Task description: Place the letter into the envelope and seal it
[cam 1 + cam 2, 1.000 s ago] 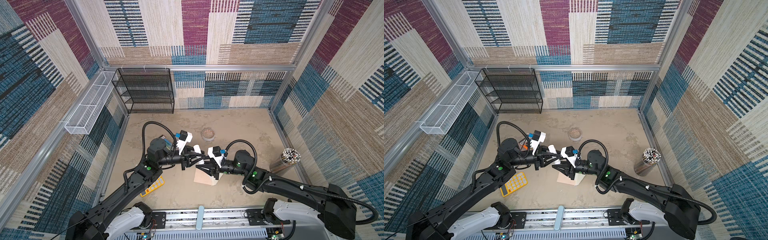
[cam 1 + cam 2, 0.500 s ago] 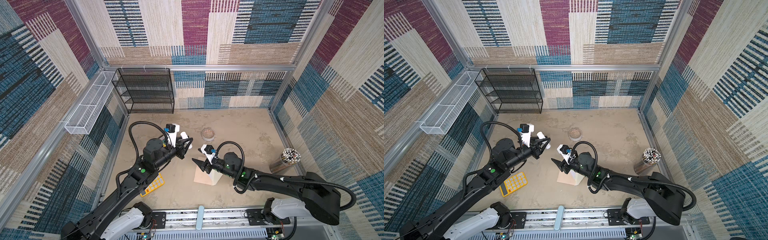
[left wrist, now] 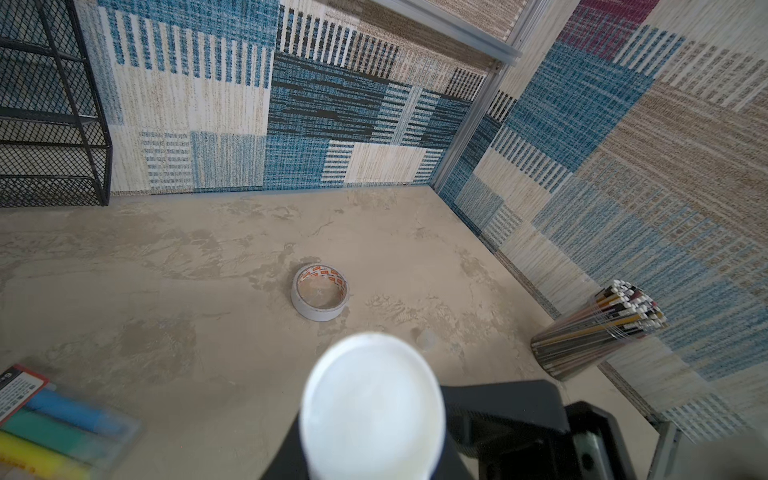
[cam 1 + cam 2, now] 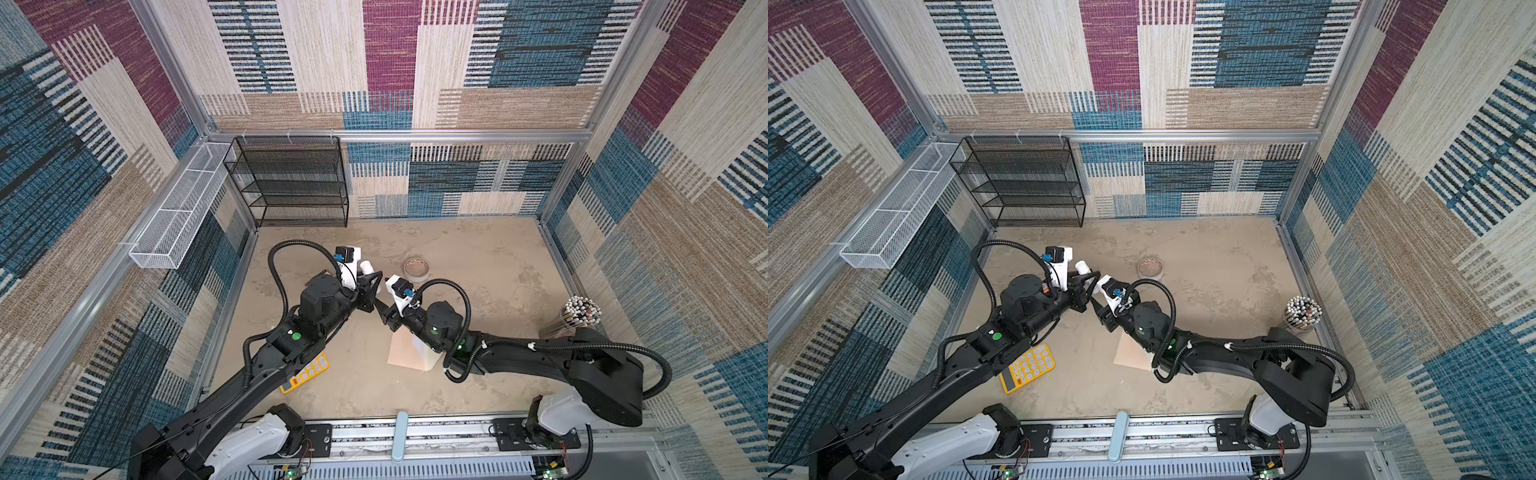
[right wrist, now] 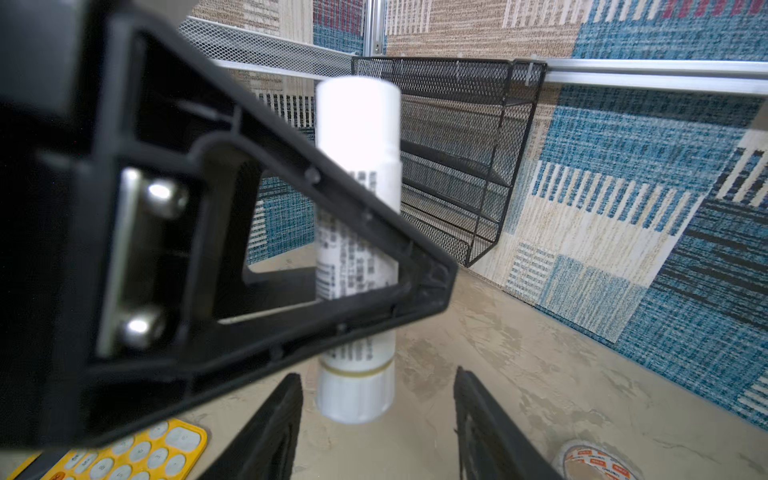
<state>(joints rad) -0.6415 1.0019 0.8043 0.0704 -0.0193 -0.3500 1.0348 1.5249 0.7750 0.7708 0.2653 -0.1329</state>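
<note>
- left arm (image 4: pixel 266 370): black, reaching from the near rail toward the middle, elbow bent; seen in both top views.
- left wrist (image 4: pixel 322 297): raised, with a white camera block above it.
- left pincer (image 4: pixel 371 279): fingers clamped on a white glue stick (image 4: pixel 365 266), which sticks out past the fingertips.
- right arm (image 4: pixel 536 357): black, reaching low across from the right, forearm nearly level.
- right wrist (image 4: pixel 442 322): turned toward the left pincer.
- right pincer (image 5: pixel 376 374): fingers (image 5: pixel 270 428) spread apart, gripping nothing. Its tips are just beside the left pincer, and the stick's end is just ahead of the gap. Contact cannot be told.
</note>
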